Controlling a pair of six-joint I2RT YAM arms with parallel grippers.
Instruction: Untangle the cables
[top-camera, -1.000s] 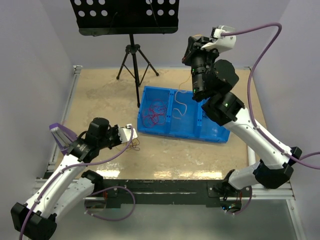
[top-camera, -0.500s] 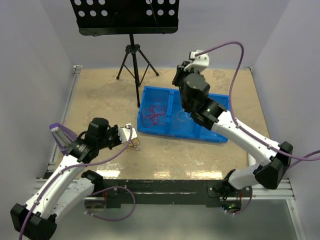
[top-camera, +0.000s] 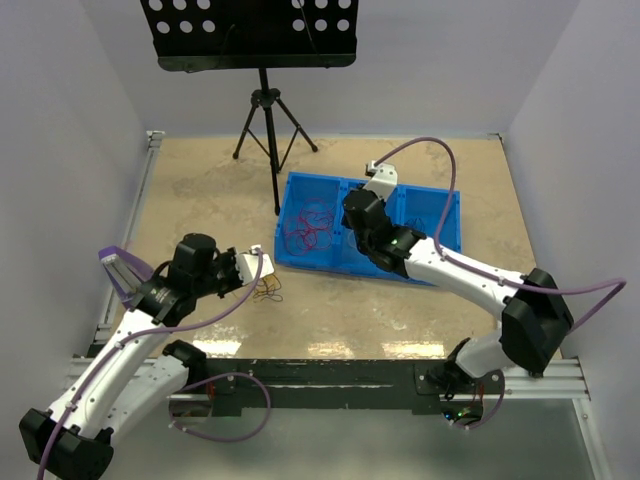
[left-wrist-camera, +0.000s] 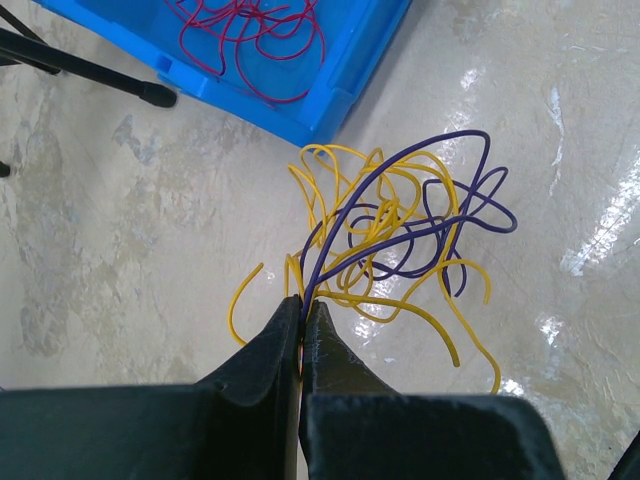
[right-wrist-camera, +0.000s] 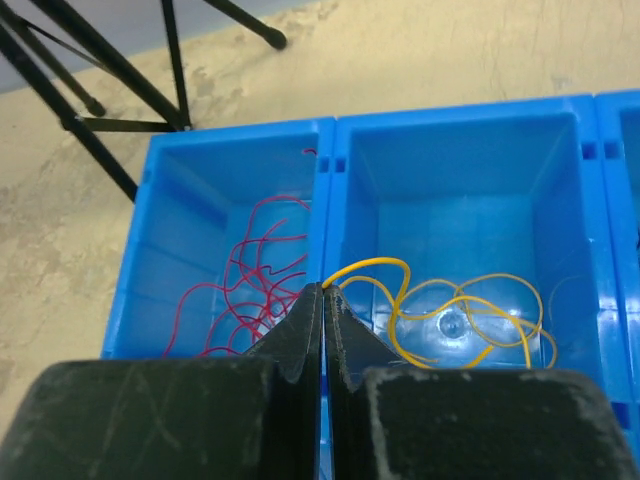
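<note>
A tangle of yellow and purple cables (left-wrist-camera: 400, 240) lies on the table just in front of my left gripper (left-wrist-camera: 302, 300), which is shut on a purple strand (left-wrist-camera: 330, 225) at the tangle's near edge. From above, this tangle (top-camera: 268, 292) sits left of the blue bin (top-camera: 440, 195). My right gripper (right-wrist-camera: 323, 288) is shut on the end of a loose yellow cable (right-wrist-camera: 460, 310) that lies curled in the bin's middle compartment. Red cables (right-wrist-camera: 255, 290) fill the left compartment. In the top view the right gripper (top-camera: 356, 222) hangs low over the divider between those two compartments.
A black music stand on a tripod (top-camera: 265, 110) stands behind the bin, one leg (left-wrist-camera: 80, 65) reaching close to the bin's left corner (left-wrist-camera: 340, 90). The bin's right compartment is partly covered by my right arm.
My right arm has dropped from high above the bin down to the middle compartment, and the yellow cable it carries now rests on the bin floor. The left arm has stayed put.
</note>
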